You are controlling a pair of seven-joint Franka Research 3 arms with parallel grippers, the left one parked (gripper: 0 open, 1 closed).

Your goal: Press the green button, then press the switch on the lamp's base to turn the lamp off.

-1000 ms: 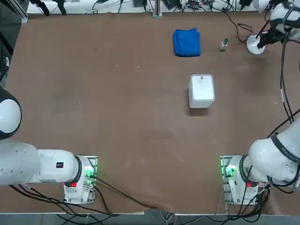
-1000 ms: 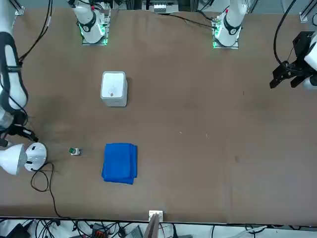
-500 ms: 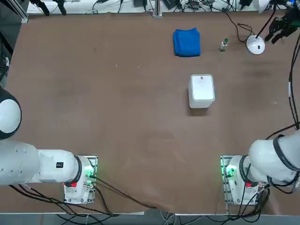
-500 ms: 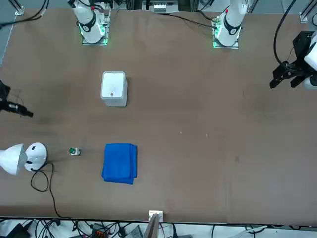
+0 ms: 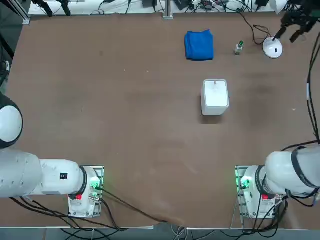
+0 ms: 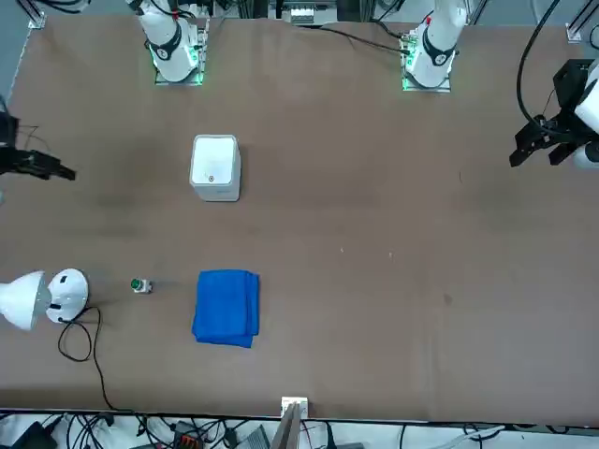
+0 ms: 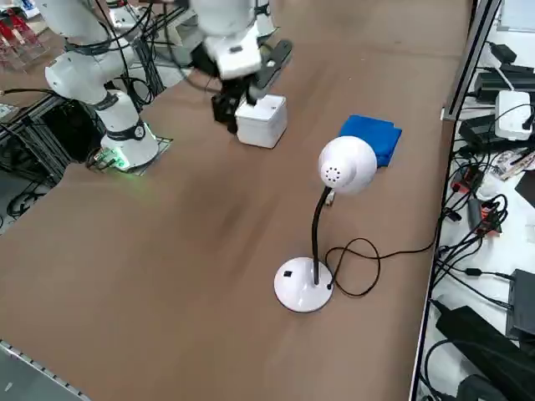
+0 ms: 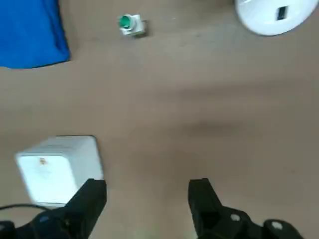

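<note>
Lifting off lamp's base (image 5: pixel 273 48), hand (image 8: pixel 147 199) reopened.

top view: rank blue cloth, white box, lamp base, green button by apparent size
1. blue cloth and white box: look alike, no ranking
2. lamp base
3. green button

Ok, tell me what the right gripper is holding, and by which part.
Nothing. The right gripper is open and raised above the table, with only bare tabletop between its fingers; the lamp's base and the green button sit apart from it.
</note>
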